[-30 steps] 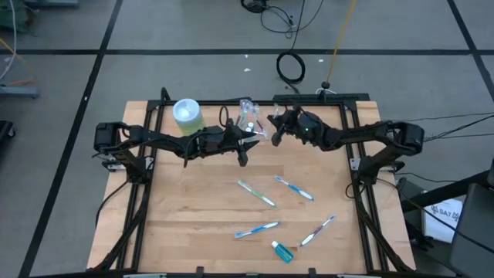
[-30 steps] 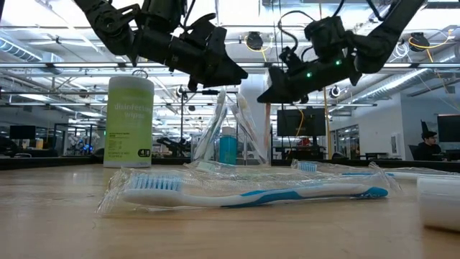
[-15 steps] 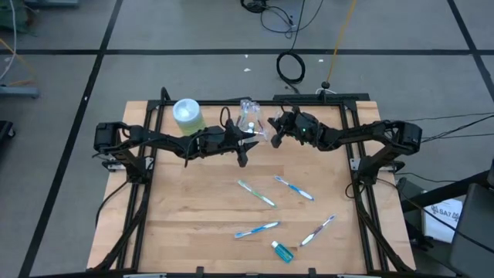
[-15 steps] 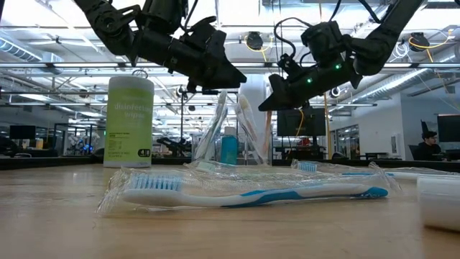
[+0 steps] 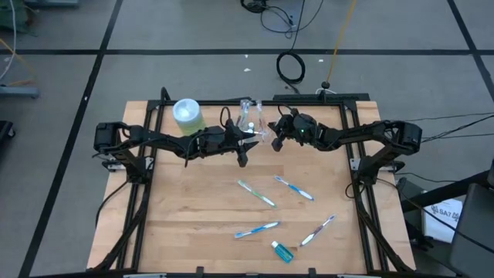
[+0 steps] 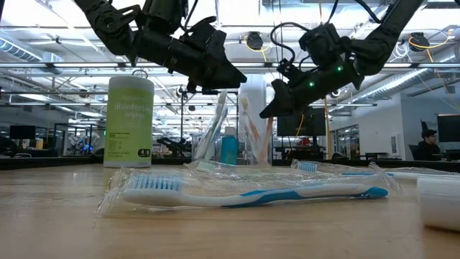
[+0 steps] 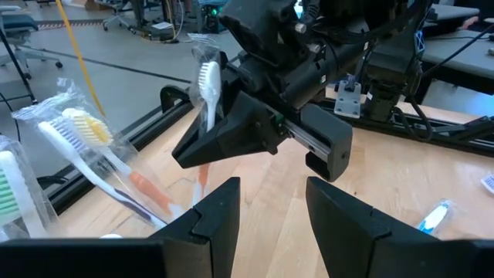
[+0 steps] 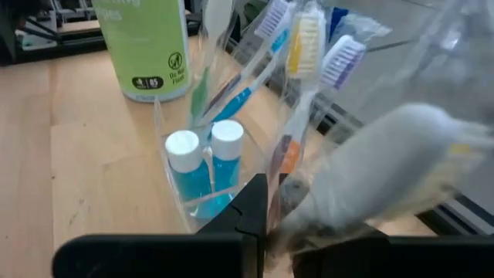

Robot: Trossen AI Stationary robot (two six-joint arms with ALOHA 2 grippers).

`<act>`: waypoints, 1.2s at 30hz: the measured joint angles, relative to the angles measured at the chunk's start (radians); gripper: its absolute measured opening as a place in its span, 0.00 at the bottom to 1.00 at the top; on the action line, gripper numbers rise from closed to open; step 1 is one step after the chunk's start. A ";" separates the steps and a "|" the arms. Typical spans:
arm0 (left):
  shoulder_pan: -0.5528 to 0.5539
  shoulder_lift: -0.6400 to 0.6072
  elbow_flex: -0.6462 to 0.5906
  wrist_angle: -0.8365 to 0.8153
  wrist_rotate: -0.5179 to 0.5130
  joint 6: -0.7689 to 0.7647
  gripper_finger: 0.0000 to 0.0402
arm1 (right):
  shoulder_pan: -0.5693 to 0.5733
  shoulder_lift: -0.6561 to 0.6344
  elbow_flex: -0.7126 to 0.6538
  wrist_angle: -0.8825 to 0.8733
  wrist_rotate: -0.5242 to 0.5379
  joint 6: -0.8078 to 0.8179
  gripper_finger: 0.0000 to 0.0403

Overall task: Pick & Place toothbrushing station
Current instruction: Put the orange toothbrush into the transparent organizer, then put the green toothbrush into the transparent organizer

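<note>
- Left hand [image 5: 242,147]: raised above the far part of the table [image 5: 193,208], just left of the clear cup [image 5: 248,120]. Its two fingers [image 7: 212,212] stand apart with nothing between them and touch nothing.
- Green canister [image 5: 187,116]: upright at the far left of the table, pale lid on, near the left arm.
- Clear cup: upright at the far middle of the table, between the two hands. It holds several wrapped toothbrushes standing heads up and two blue white-capped tubes [image 8: 199,162].
- Right hand [image 5: 275,139]: raised just right of the cup. Its fingers are nearly together on a wrapped white toothbrush [image 7: 207,85], head up, with its lower end down at the cup.
- Loose toothbrushes, nearer half of the table: one green [image 5: 255,193] and one blue [image 5: 294,188] side by side at the middle; one blue [image 5: 256,229] nearer the front; one pinkish-white [image 5: 317,230] to its right. All lie flat in clear wrappers, well apart from both hands.
- Third blue tube [image 5: 282,251]: lies flat at the front edge, between the last two brushes.
</note>
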State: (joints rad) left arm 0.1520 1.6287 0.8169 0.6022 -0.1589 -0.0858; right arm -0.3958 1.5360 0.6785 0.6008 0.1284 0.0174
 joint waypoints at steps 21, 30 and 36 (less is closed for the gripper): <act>-0.002 0.000 0.000 -0.049 0.084 -0.033 0.39 | 0.001 -0.064 0.000 -0.050 0.001 -0.075 0.44; -0.030 0.000 0.000 -0.255 0.221 -0.023 0.39 | 0.003 -0.286 -0.001 -0.439 0.001 -0.026 0.49; -0.090 0.000 -0.009 -0.372 0.245 -0.009 0.39 | 0.007 -0.355 -0.001 -0.545 0.000 0.030 0.48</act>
State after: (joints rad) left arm 0.0621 1.6287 0.8076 0.2306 0.0864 -0.0949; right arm -0.3885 1.1814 0.6777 0.0561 0.1280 0.0475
